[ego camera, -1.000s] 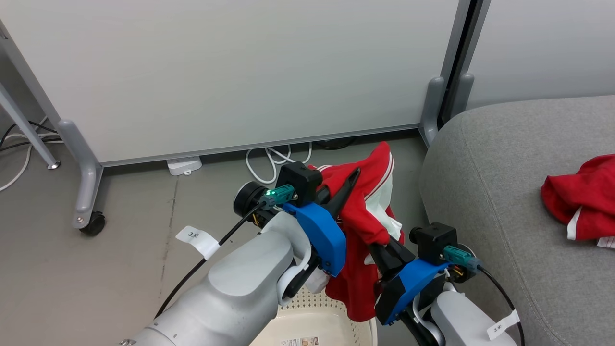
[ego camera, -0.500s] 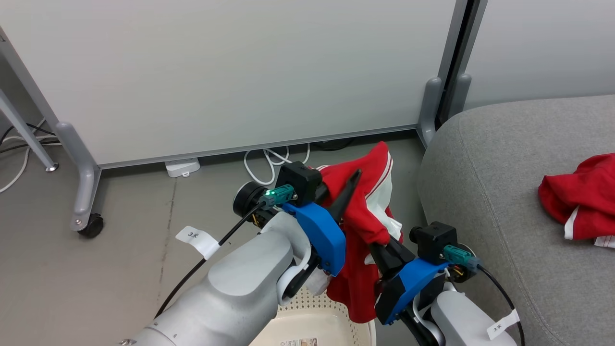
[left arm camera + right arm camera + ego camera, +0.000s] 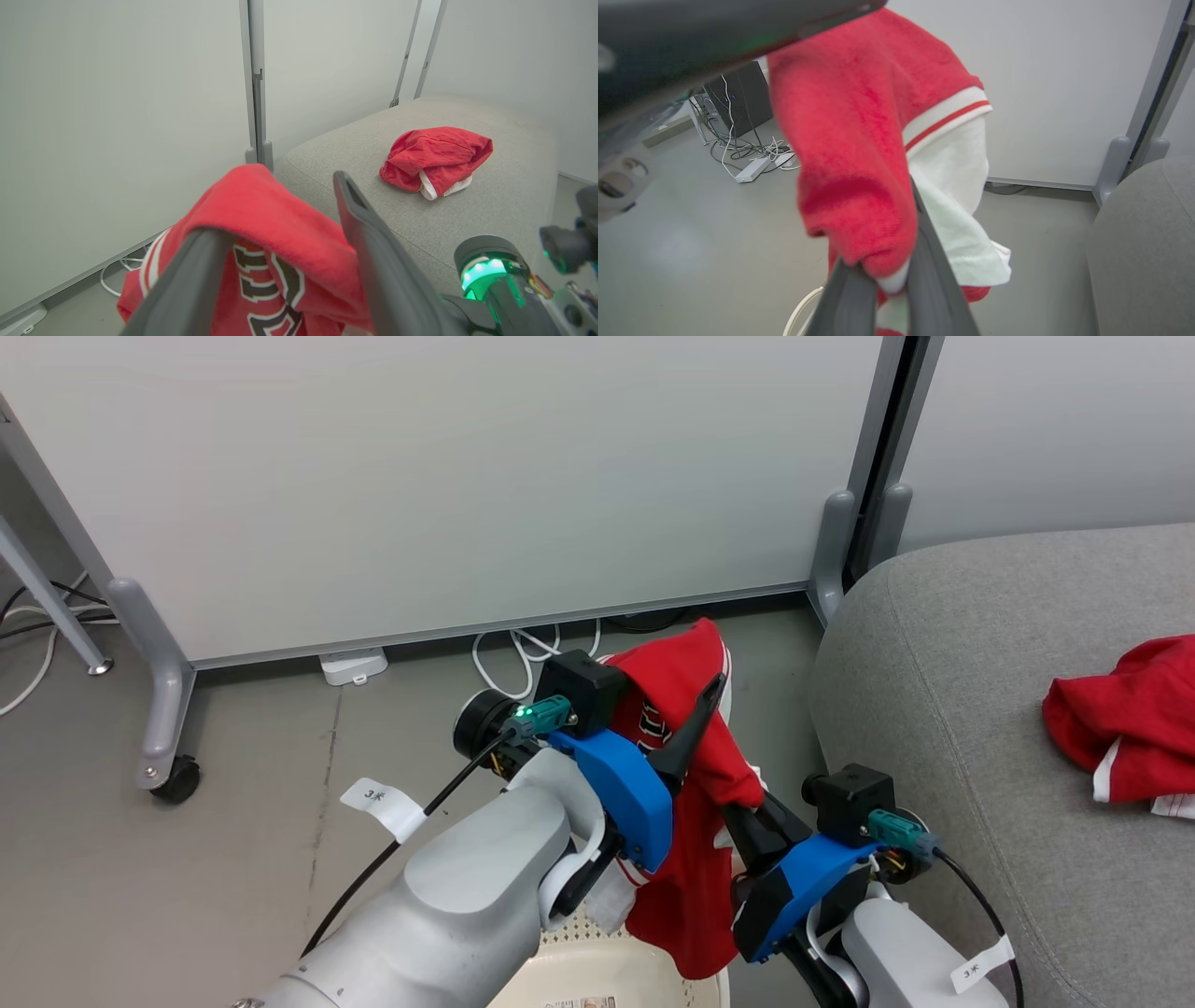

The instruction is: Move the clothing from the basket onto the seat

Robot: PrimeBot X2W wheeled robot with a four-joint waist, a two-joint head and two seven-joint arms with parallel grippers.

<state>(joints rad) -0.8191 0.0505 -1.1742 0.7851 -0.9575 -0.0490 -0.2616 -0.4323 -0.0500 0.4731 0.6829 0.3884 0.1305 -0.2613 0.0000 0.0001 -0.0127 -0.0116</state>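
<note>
Red garment: draped over left tool, pinched by right tool, hem hanging over basket. Second garment: crumpled on couch, right.

In the head view I see the seat, a light grey couch, along the right side. It carries one crumpled red garment with white trim at the frame's right edge, well in from the rounded corner. The grey floor takes the lower left. On it, by the partition's base at mid-frame, lie a white power strip and looped white cables. A black caster rests at the left, and the cream basket sits at bottom centre.
</note>
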